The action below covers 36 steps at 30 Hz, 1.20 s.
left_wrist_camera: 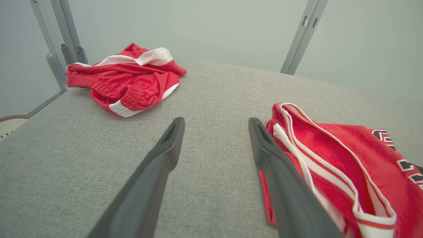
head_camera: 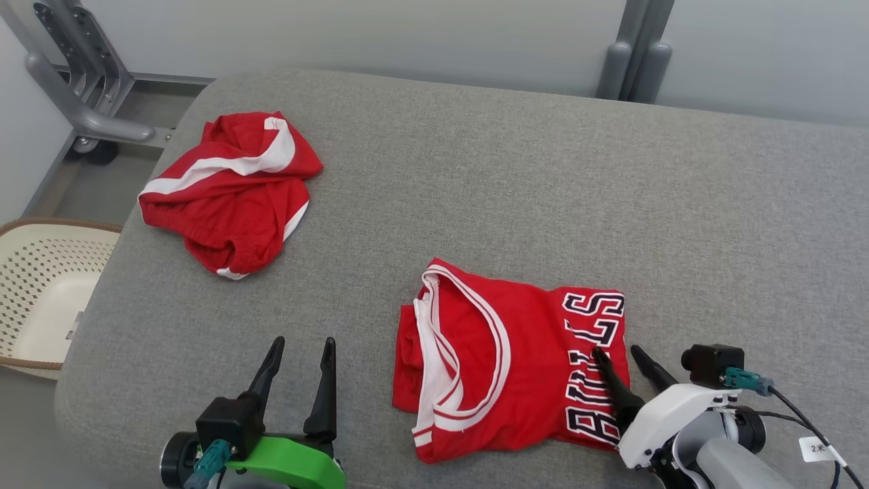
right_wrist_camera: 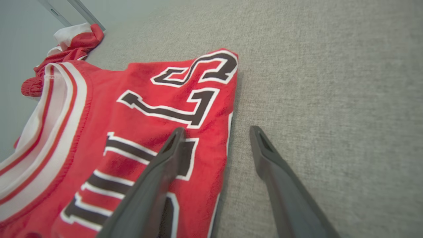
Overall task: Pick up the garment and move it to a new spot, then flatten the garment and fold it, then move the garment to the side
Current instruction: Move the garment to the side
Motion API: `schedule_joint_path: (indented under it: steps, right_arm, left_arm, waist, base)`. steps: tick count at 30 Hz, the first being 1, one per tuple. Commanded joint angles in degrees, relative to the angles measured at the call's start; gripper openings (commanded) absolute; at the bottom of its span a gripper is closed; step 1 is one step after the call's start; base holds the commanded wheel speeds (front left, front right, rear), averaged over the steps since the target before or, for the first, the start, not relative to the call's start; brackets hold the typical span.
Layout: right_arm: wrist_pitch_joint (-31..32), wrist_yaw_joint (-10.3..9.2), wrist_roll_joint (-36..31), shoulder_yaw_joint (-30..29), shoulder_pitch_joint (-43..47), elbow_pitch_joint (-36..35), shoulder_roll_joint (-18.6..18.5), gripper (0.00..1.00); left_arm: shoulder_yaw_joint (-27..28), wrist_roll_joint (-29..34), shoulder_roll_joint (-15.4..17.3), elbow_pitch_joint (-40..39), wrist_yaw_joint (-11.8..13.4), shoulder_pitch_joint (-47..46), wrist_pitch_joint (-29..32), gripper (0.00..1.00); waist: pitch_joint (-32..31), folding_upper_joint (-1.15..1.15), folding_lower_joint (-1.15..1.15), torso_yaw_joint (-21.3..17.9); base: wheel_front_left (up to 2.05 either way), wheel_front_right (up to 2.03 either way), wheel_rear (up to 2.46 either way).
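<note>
A folded red jersey (head_camera: 516,353) with white trim and black lettering lies near the front of the grey table (head_camera: 509,176); the wrist views also show this garment (left_wrist_camera: 343,168) (right_wrist_camera: 132,125). My right gripper (head_camera: 616,352) (right_wrist_camera: 216,132) stands open at the jersey's right edge, one finger over the lettering and the other over bare cloth of the table. Left of the jersey, my left gripper (head_camera: 304,343) (left_wrist_camera: 216,122) is open and empty above the table, its right finger close to the jersey's left edge.
A crumpled pair of red shorts with white stripes (head_camera: 234,193) (left_wrist_camera: 127,81) lies at the table's far left. A cream laundry basket (head_camera: 41,292) stands on the floor left of the table. Grey metal posts (head_camera: 635,47) rise behind the table.
</note>
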Motion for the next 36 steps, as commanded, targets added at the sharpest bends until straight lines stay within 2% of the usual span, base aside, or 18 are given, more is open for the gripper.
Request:
schedule_joint_path:
  steps: [1,7,8,9,10,11,17,23,28,36]
  right_arm:
    - [0.7,0.01,0.7,0.4,-0.2,0.7,0.2,1.0]
    - [2.3,0.02,2.1,3.9,-0.6,3.0,1.8,1.0]
    - [2.6,0.02,2.3,4.6,-0.7,3.2,2.0,0.83]
    - [2.7,0.02,2.5,5.2,-0.8,3.3,1.9,0.4]
    - [2.6,0.02,2.9,5.8,-1.0,3.4,1.9,0.03]
    - [2.5,0.02,3.4,6.2,-1.3,3.4,1.8,0.0]
    - [-0.2,-0.07,2.9,5.1,-3.8,3.9,-1.2,0.0]
    - [-1.0,-0.05,0.1,2.4,-4.7,5.4,-2.6,0.0]
    - [-0.9,-0.04,-2.9,-2.0,-4.2,4.6,-2.7,0.0]
    - [-0.9,-0.04,-6.7,-6.1,-3.3,3.3,-1.4,0.0]
  left_arm:
    - [0.1,0.4,0.1,-0.2,0.0,-0.1,0.0,1.0]
    - [-0.2,0.3,0.1,-0.3,0.3,-0.3,0.0,1.0]
    - [-0.3,0.3,0.1,-0.3,0.2,-0.5,0.0,1.0]
    - [-0.4,0.2,0.1,-0.3,0.2,-0.7,0.0,1.0]
    - [-0.5,0.1,0.1,-0.4,0.2,-0.9,0.0,1.0]
    - [-0.6,0.1,0.1,-0.5,0.3,-1.1,0.0,1.0]
    - [-0.7,0.5,0.1,-1.0,0.4,-1.1,0.0,1.0]
    - [-1.1,2.3,0.1,-1.3,-0.4,-0.1,0.0,1.0]
    - [-0.9,3.1,0.1,-2.1,-0.4,0.4,0.0,1.0]
    - [-1.1,3.2,0.1,-2.8,-0.6,-0.9,0.0,1.0]
  waist:
    - [0.2,0.0,0.0,0.2]
    - [0.5,0.0,0.0,0.3]
    - [0.5,0.0,0.0,0.2]
    - [0.5,0.0,0.0,0.2]
    - [0.5,0.0,0.0,0.1]
    - [0.5,0.0,0.0,0.1]
    - [-0.2,0.0,0.0,-1.1]
    - [-2.2,0.0,0.0,-4.6]
    - [-3.2,0.0,0.0,-9.7]
    - [-2.8,0.0,0.0,-20.2]
  base:
    - [0.0,0.0,0.0]
    - [0.0,0.0,0.0]
    - [0.0,0.0,0.0]
    - [0.0,0.0,0.0]
    - [0.0,0.0,0.0]
    - [0.0,0.0,0.0]
    - [0.0,0.0,0.0]
    - [0.0,0.0,0.0]
    - [0.0,0.0,0.0]
    - [0.0,0.0,0.0]
